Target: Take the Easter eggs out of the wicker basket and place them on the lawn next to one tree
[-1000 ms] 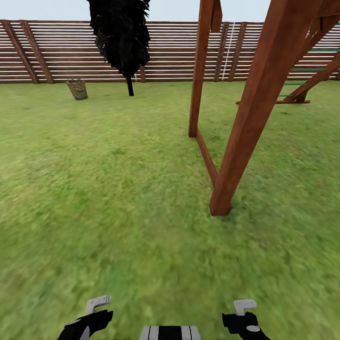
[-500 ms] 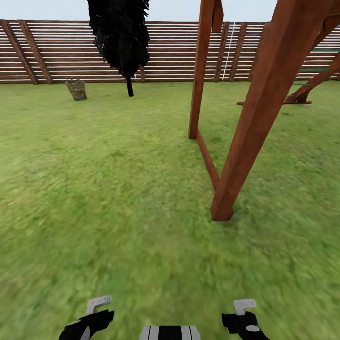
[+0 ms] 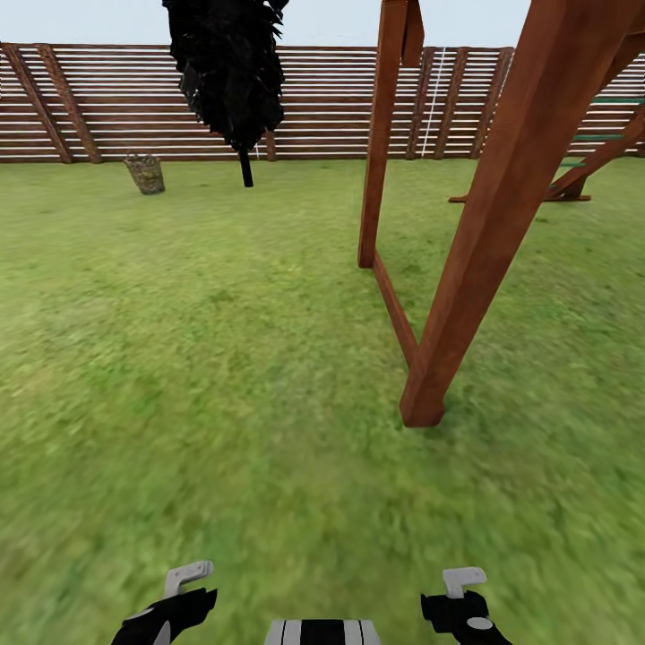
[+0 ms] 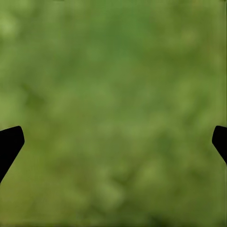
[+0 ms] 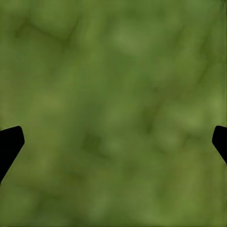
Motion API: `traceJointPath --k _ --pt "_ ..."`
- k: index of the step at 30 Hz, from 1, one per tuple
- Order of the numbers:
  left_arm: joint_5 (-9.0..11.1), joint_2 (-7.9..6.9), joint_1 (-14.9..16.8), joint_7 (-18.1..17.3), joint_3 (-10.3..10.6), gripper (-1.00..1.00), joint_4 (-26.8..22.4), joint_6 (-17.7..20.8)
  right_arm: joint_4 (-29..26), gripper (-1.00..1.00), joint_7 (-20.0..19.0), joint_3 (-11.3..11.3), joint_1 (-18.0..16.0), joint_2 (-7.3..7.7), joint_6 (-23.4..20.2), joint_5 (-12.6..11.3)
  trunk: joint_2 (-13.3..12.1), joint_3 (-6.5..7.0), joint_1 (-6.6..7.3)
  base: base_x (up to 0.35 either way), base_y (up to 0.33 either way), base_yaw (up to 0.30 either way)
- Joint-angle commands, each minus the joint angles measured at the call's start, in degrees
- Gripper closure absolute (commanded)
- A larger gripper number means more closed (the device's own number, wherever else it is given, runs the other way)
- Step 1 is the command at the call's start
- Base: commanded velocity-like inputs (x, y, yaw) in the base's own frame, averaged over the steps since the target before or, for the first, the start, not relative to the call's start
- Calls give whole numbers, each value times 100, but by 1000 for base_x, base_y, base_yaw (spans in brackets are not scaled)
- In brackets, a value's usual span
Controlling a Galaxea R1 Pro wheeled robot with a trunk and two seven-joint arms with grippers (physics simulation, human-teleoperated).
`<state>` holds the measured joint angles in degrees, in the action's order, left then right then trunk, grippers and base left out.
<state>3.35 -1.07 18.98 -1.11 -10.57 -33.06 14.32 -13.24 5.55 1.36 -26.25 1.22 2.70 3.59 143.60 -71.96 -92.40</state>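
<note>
Left gripper fingers spread wide, nothing between them, blurred mottled green grass lawn below; right gripper likewise apart and empty over grass; both sit low at the head view's bottom edge. Small tan-brown wicker basket stands far ahead-left by the slatted wooden fence, near a narrow black cypress-like tree; contents not discernible. Red-brown wooden play-frame post ahead-right.

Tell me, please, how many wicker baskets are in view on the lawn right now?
1. The wicker basket stands far off on the lawn, near the fence and beside the black tree. Its contents cannot be made out; the wooden frame may hide more.
</note>
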Motion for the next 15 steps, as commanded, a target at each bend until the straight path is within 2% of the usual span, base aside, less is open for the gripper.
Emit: traceJointPath --k 1,15 --pt "35 2 0 -12 -15 -100 -9 36 5 -100 25 13 -3 1 11 37 1 5 1 0 0 0" --pt "35 2 0 -12 -15 -100 1 36 5 -100 25 13 -3 1 11 37 1 130 1 0 0 0"
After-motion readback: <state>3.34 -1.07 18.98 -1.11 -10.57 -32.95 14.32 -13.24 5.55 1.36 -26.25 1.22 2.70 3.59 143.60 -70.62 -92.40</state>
